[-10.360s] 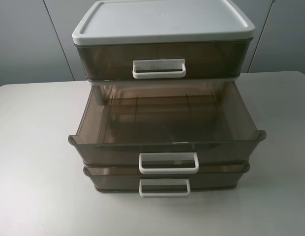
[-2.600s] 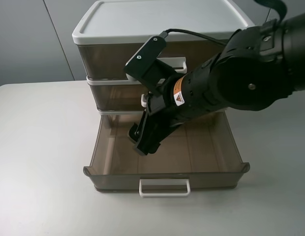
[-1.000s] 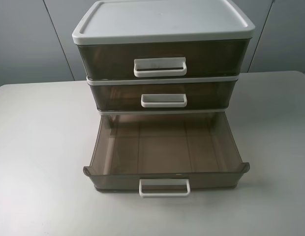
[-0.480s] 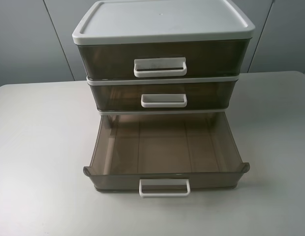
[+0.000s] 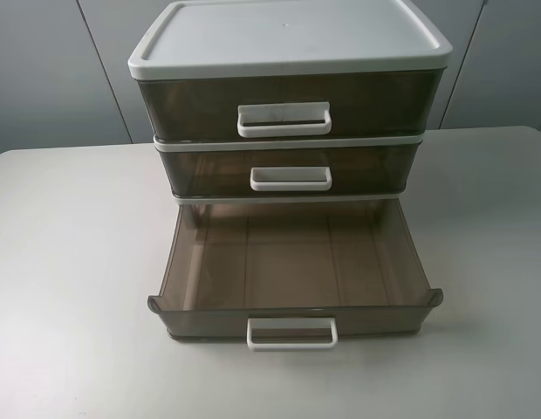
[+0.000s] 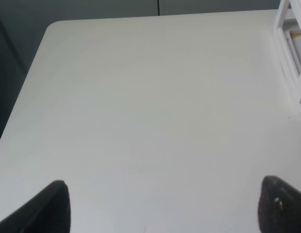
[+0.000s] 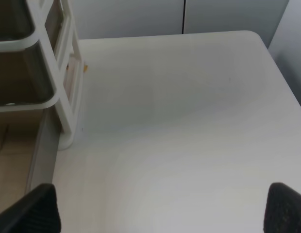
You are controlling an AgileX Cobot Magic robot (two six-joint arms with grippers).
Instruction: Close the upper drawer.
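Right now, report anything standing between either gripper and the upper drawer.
Nothing visible does. The left gripper and right gripper hang over bare table, fingers apart. The open bottom drawer juts out below the upper drawer, which already sits shut, as does the middle drawer.

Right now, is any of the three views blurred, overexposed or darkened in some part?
Exterior high view: sharp and evenly lit, the drawer unit clear. Left wrist view: the table is washed out pale, and the left end effector fingertips are dark and soft. Right wrist view: similar brightness, right end effector fingertips blurred.
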